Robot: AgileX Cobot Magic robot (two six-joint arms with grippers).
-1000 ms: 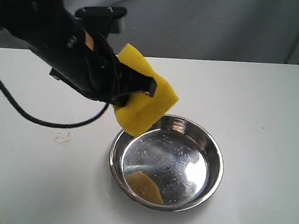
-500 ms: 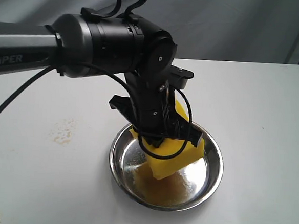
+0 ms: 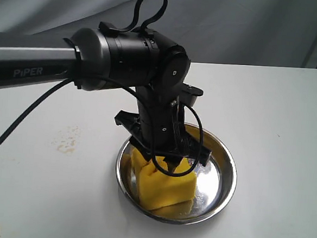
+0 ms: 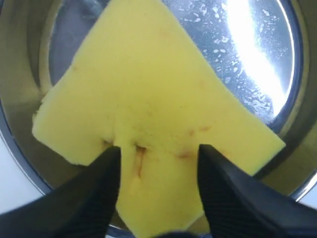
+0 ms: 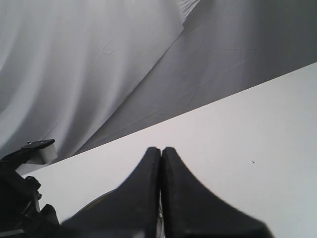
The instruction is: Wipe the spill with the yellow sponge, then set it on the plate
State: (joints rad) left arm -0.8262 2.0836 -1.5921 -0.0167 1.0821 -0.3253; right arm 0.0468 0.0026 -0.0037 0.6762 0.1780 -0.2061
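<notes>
Thick bright yellow foam sponge (image 3: pixel 164 189) lying inside round shiny stainless-steel plate (image 3: pixel 228 175) on white surface (image 3: pixel 278 116), left gripper (image 3: pixel 172 164) released, jaws spread astride it, right gripper (image 5: pixel 161 154) clenched on nothing

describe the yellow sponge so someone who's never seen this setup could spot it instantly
Start at the white table and find the round steel plate right under the black arm. The yellow sponge is the thick foam block sitting inside that plate. It is the only bright yellow thing there, matte and soft-looking against the shiny metal around it.
</notes>
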